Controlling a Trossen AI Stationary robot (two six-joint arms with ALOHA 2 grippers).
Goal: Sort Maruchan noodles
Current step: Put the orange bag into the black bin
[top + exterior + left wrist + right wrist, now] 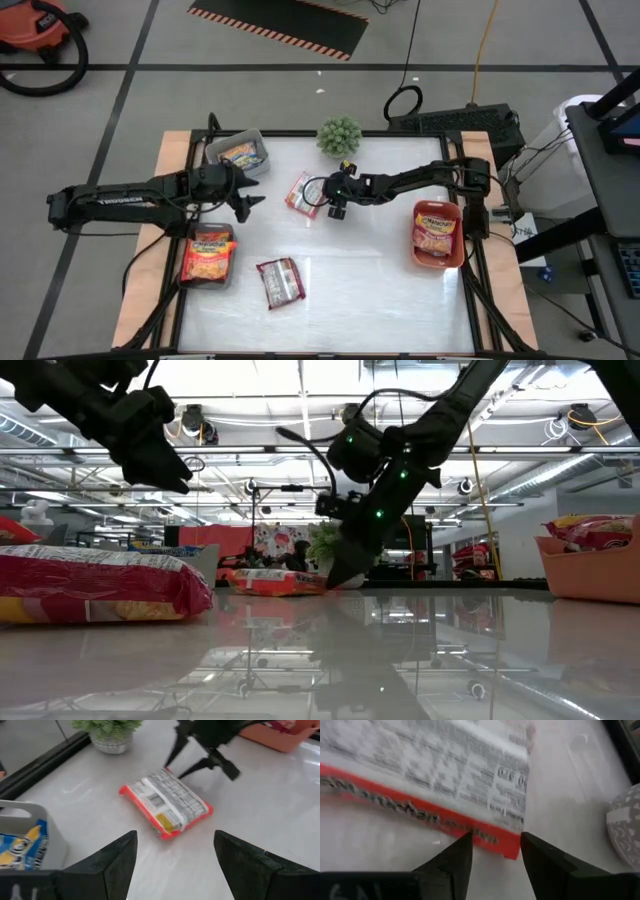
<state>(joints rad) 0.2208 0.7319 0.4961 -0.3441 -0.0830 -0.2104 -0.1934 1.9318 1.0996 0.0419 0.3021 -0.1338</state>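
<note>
Landmark: the potted plant (339, 134) is standing at the far edge of the table (380, 290); places below are given from it.
Target packet: a red-and-white noodle packet (301, 193) is lying flat, printed back up, just in front of the plant and slightly toward the left arm's side.
Right gripper: the right gripper (331, 198) is reaching in beside the plant with its fingers parted around a corner of that packet (420, 785), tips angling down to the tabletop, probably so it can pinch the thin edge rather than the slippery flat face. It is not closed on anything yet.
Left gripper: the left gripper (246, 199) is hanging well to the left of the plant, fingers spread wide and holding nothing, apparently keeping clear of the other arm.
Grey bin: the grey bin (240, 152) is sitting left of the plant with a yellow-and-blue packet (240, 155) inside.
Orange bin: the orange bin (438, 234), right of the plant and nearer the front, is holding red packets (436, 225), so it looks like the destination for the target.
Other packets: two packets are far in front of the plant, a red-and-yellow one (208, 254) in a dark bin at the left edge and a darker one (279, 281) lying loose near it.
</note>
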